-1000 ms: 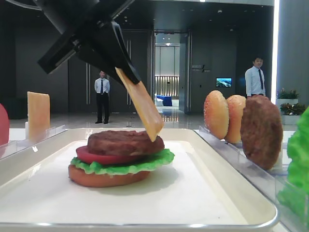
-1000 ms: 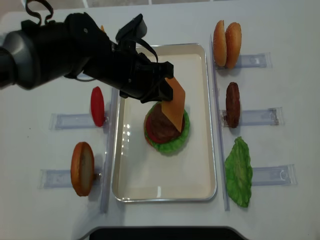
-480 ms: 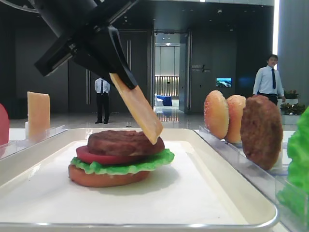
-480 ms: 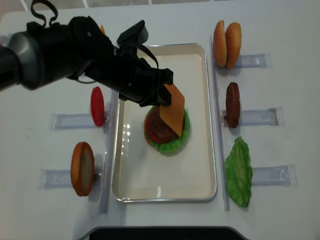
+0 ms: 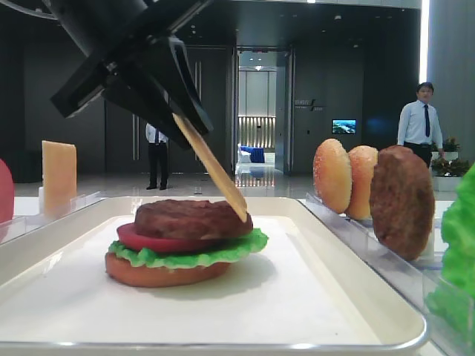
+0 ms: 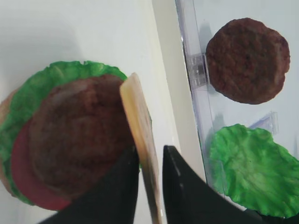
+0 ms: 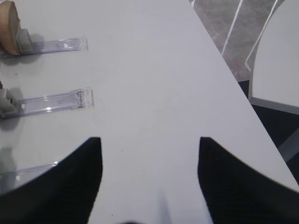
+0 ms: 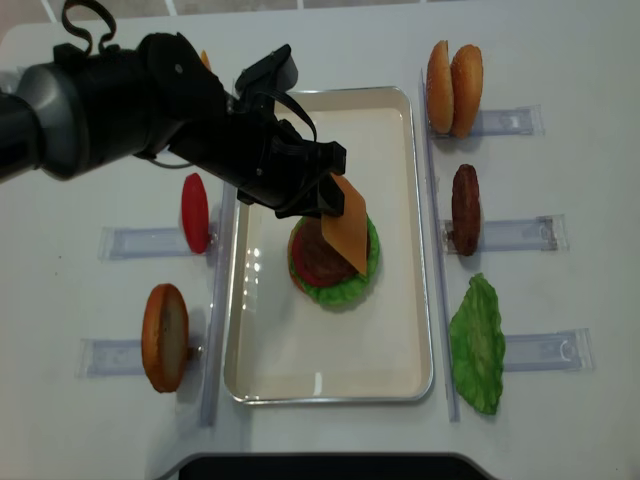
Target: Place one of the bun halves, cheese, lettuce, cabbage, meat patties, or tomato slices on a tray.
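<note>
My left gripper (image 8: 322, 190) hangs over the cream tray (image 8: 320, 345) with the pale orange cheese (image 8: 347, 228) slice between its fingers. The slice (image 6: 140, 126) is tilted, and its lower edge rests on the brown meat patty (image 5: 189, 217). That patty tops a stack of tomato (image 5: 145, 239), lettuce (image 5: 189, 256) and bun half (image 5: 159, 274). The jaws (image 6: 149, 149) stand slightly parted: the slice leans on one finger and a thin gap shows at the other. My right gripper (image 7: 149, 139) is open and empty above bare white table.
Clear racks flank the tray. On the right are two bun halves (image 8: 453, 75), a patty (image 8: 465, 208) and a lettuce leaf (image 8: 478, 343). On the left are a tomato slice (image 8: 195, 212), a bun half (image 8: 165, 337) and another cheese slice (image 5: 59, 169).
The cheese has come down and turned more edge-on, its lower edge now on the patty. The left jaws have parted a little around it. The right gripper shows no earlier view.
</note>
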### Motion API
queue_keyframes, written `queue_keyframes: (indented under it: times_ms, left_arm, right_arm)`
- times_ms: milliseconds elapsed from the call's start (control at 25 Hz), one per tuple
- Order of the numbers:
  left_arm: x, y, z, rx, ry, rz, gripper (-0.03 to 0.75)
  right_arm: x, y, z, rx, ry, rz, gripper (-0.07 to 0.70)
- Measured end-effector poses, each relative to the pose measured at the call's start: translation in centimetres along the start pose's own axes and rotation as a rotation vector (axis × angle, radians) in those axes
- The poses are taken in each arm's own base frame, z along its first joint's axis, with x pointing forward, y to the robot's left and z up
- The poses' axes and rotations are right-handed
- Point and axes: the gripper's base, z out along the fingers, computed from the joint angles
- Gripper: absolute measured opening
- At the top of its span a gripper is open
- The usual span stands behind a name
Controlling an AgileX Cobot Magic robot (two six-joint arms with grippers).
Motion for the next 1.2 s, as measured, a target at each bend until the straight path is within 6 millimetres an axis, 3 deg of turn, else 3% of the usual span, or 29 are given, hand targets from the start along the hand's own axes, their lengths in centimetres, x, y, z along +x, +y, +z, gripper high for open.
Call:
queue_keyframes:
  times_ms: [440, 560, 640, 760, 840, 1200]
  left_arm:
    - [0.8, 0.9, -0.1, -0.092, 0.095, 0.058, 0.16]
    - [1.0, 1.5, -0.4, -0.168, 0.113, 0.072, 0.232]
    - [1.0, 1.5, -0.9, -0.194, 0.103, 0.075, 0.342]
    - [1.0, 1.2, -1.9, -0.199, 0.08, 0.087, 0.51]
    - [1.0, 0.8, -2.9, -0.199, 0.056, 0.099, 0.561]
    - [-0.9, -0.1, -9.3, -0.318, 0.018, 0.13, 0.572]
  right_arm:
    - [0.0, 0.0, 0.0, 0.0, 0.0, 0.0, 0.426]
    - [0.0, 0.0, 0.0, 0.0, 0.0, 0.0, 0.426]
    - [0.0, 0.0, 0.0, 0.0, 0.0, 0.0, 0.426]
    - [0.0, 0.0, 0.0, 0.0, 0.0, 0.0, 0.426]
    - [0.0, 0.0, 0.0, 0.0, 0.0, 0.0, 0.426]
    - [0.0, 0.0, 0.0, 0.0, 0.0, 0.0, 0.426]
